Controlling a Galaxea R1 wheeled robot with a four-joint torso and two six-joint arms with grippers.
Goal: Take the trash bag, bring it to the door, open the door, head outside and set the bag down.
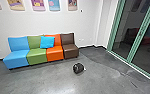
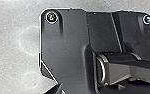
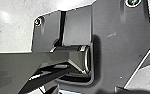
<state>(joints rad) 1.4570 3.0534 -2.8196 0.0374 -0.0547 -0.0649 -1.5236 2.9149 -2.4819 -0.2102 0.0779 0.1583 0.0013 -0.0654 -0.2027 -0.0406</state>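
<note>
One black trash bag (image 1: 78, 68) on gray floor (image 1: 48, 81), near the brown seat (image 1: 71, 48), apart from the green-framed glass doors (image 1: 123, 32). Left gripper (image 2: 88, 88), right gripper (image 3: 85, 90): can't tell jaw opening or whether either holds anything.

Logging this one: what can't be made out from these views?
- Dark object on the floor, head view: too small to tell whether it is the trash bag.
- Posters, head view: tops cut off by the upper edge.
- Green backrest, head view: partly hidden by the blue cushion.
- Right glass panel, head view: cut off by the right edge.
</note>
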